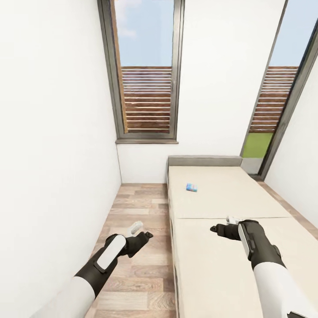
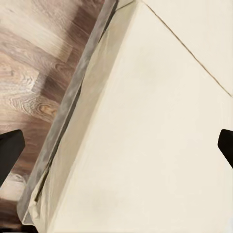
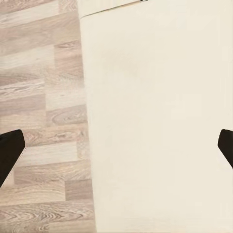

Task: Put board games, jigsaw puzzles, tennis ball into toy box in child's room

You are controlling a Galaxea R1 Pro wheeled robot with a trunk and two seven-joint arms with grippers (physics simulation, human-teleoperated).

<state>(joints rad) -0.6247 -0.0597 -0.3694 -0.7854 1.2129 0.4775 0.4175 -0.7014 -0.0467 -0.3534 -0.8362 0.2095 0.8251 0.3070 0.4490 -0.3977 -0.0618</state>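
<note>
Small blue board game (image 1: 191, 187) — flat box on smooth cream bed (image 1: 212, 198); both end effectors wide, empty.

**Pale room, one blue spot**

The bed (image 1: 221, 194) is plain cream with a grey headboard (image 1: 204, 160). On it lies a small blue board game (image 1: 191, 187) with a lighter patch. The floor (image 1: 137, 265) is brown and beige wood-grain planks. The walls (image 1: 53, 132) are white, the window frames (image 1: 115, 88) dark grey, with reddish-brown slats (image 1: 146, 99) and blue sky behind. Both arms are black and white.
</note>
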